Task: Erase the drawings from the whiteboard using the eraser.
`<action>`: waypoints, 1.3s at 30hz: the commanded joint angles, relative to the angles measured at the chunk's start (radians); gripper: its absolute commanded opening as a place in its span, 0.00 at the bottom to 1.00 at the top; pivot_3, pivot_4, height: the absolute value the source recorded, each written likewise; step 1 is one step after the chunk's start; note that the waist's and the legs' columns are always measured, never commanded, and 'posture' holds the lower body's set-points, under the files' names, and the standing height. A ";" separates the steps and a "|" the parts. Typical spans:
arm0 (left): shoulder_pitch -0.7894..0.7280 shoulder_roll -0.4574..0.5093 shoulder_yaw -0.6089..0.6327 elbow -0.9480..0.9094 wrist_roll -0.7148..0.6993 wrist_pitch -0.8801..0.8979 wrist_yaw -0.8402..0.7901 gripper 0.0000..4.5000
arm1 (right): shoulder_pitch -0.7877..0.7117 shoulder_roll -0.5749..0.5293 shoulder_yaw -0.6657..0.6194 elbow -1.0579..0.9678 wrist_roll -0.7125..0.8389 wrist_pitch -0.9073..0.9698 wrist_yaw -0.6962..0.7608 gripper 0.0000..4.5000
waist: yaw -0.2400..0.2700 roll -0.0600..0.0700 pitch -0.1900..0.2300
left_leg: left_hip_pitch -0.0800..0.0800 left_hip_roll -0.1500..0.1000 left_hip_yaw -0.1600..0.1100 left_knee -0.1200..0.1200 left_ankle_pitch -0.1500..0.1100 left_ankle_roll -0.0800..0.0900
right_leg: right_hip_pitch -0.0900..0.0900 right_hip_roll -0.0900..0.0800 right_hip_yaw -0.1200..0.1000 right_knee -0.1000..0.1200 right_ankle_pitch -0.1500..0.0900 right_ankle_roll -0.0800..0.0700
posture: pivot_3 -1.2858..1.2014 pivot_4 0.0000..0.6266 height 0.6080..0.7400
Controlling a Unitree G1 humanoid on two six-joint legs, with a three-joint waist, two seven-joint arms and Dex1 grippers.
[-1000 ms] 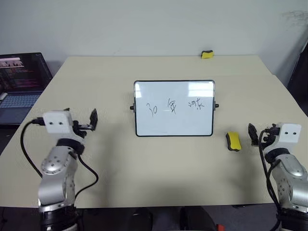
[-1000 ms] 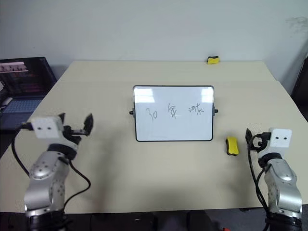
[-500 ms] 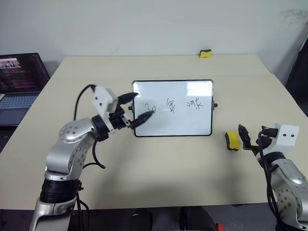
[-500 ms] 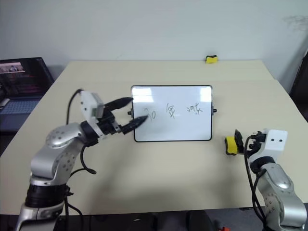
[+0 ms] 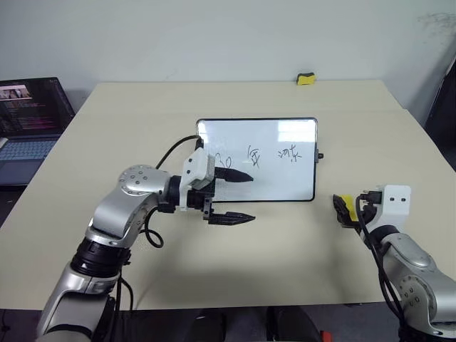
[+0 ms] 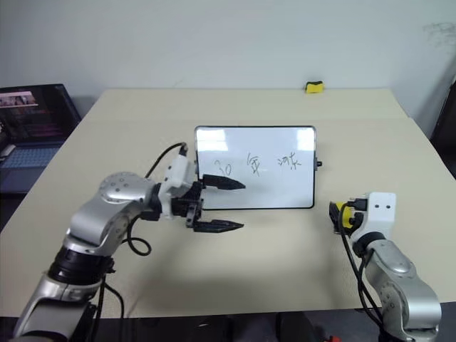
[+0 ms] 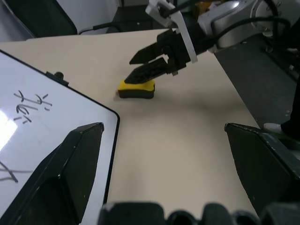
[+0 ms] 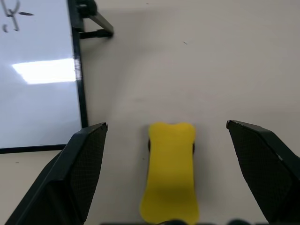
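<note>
Seen from the head camera over a beige table [image 5: 285,242]. Left gripper [image 5: 231,197] reaching in sideways toward the robot's right, spread wide and holding nothing, one black finger lying across the lower left face of the whiteboard [image 5: 258,159], the other hanging over bare tabletop just in front of the board's bottom frame. Just beyond the upper finger, the drawings [image 5: 258,155]: a "30" nearest the fingertip, then two squiggles in a row further toward the robot's right, all unerased. Whiteboard propped at a slant near the middle of the table, a small black knob on each side edge. Right gripper [image 7: 151,63] pointed forward over the eraser [image 8: 170,169], its two fingers [image 8: 89,168] set wide apart, one on either side of the yellow block and clear of it, nothing grasped. Eraser lying flat on the table directly between and below those fingers, lengthwise along the gripper, just beside the whiteboard's lower right corner but apart from it. Far beyond both grippers, at the back edge of the table, a second small yellow-and-black block [image 5: 306,79]. Well off to the left gripper's outer side, an open laptop [image 5: 32,121] with a lit screen.
</note>
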 commanded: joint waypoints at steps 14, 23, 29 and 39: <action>0.025 -0.010 0.004 -0.018 0.009 -0.009 -0.012 1.00 | -0.032 0.008 0.007 0.092 -0.046 -0.054 0.031 0.99 | 0.000 0.000 0.000 | -0.004 0.000 0.000 0.001 0.000 0.000 | -0.004 0.000 0.000 0.001 0.000 0.000 | 0.52 0.24 1.00; 0.036 -0.017 0.004 -0.018 0.020 -0.014 -0.004 1.00 | -0.066 0.003 0.003 0.154 -0.056 -0.076 0.049 0.99 | 0.001 0.000 0.000 | -0.004 0.000 0.000 0.001 0.000 0.000 | -0.004 0.000 0.000 0.002 0.000 0.000 | 0.52 0.24 1.00; 0.041 -0.013 0.008 -0.020 0.024 -0.015 0.000 1.00 | -0.068 0.016 0.004 0.173 -0.060 -0.088 0.049 0.63 | 0.001 0.000 0.000 | -0.004 0.000 0.000 0.001 0.000 0.000 | -0.005 0.000 0.000 0.003 0.000 0.000 | 0.52 0.24 1.00; 0.061 -0.013 0.013 -0.024 0.032 -0.009 0.022 1.00 | -0.063 0.017 0.006 0.178 -0.067 -0.093 0.055 0.24 | 0.001 0.000 0.000 | -0.004 0.000 0.000 0.002 0.000 0.000 | -0.005 0.000 0.000 0.004 0.000 0.000 | 0.52 0.24 1.00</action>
